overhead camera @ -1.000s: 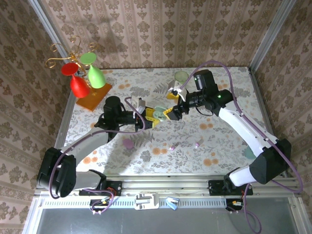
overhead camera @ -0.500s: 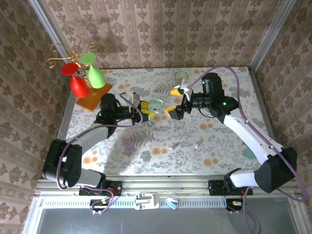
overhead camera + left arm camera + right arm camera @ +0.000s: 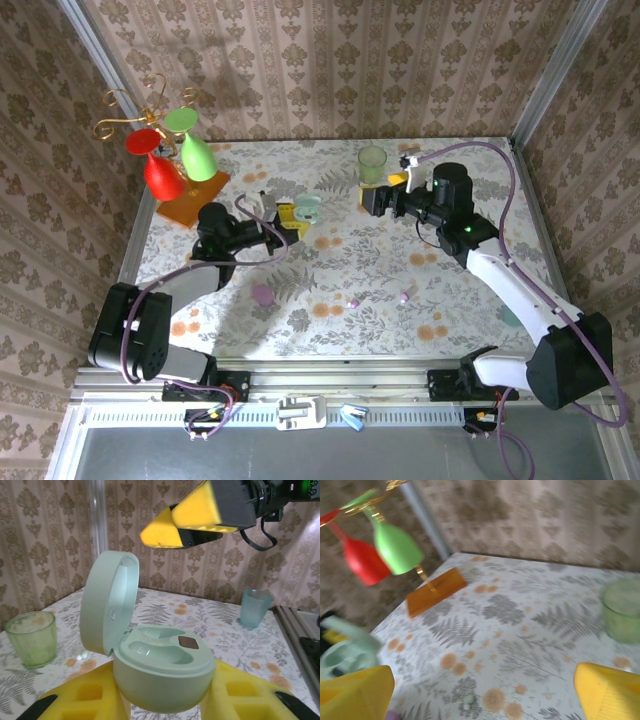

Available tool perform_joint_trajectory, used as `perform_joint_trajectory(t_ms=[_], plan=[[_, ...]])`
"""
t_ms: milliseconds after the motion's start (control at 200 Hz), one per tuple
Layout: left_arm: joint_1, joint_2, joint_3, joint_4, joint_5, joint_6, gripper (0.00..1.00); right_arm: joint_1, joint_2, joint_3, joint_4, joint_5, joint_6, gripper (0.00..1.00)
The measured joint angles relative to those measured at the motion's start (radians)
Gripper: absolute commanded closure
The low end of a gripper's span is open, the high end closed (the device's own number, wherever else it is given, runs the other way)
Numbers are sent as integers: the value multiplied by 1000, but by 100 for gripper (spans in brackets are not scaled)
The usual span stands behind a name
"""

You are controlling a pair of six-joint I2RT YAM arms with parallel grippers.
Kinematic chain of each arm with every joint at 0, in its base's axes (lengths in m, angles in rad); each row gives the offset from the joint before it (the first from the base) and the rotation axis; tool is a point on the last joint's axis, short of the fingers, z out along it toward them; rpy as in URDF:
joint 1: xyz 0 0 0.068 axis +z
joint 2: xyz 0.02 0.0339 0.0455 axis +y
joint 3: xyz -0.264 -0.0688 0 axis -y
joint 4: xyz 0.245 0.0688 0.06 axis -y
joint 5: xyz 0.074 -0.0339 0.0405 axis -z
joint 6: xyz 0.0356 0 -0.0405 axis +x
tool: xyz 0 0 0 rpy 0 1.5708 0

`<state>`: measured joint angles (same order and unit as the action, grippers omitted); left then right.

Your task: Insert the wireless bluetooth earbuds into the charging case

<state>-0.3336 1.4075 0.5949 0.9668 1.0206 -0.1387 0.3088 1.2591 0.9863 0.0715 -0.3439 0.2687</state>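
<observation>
left gripper (image 3: 162, 702): clamped on open case (image 3: 160, 662), cut off at frame bottom | right gripper (image 3: 482, 692): spread wide, empty, blurred | earbuds (image 3: 352, 302): tiny, well apart from both

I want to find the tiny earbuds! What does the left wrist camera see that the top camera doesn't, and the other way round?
Left wrist camera: it looks right inside the open mint-green case, and its wells are empty. Top camera: the two purple earbuds lie loose, with a purple oval case nearby, and a red glass and a green glass at the back. Both: the mint-green case pinched in the left gripper, and the green cup.
</observation>
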Motion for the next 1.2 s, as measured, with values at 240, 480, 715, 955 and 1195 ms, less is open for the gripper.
perform_joint_trajectory(t_ms=[240,480,715,955,1195], plan=[[21,-45,-74,43,-77,27,74,-24,161,77,-140,173,167,10],[21,-136,-107,16,-131,88,74,-26,409,200,-261,274,238,28],[20,-160,-116,-2,-147,110,75,-50,636,352,-290,374,358,52],[20,-184,-124,-2,-157,114,75,-98,787,420,-254,368,515,59],[13,-185,-126,-19,-165,125,75,-122,860,441,-208,312,602,60]])
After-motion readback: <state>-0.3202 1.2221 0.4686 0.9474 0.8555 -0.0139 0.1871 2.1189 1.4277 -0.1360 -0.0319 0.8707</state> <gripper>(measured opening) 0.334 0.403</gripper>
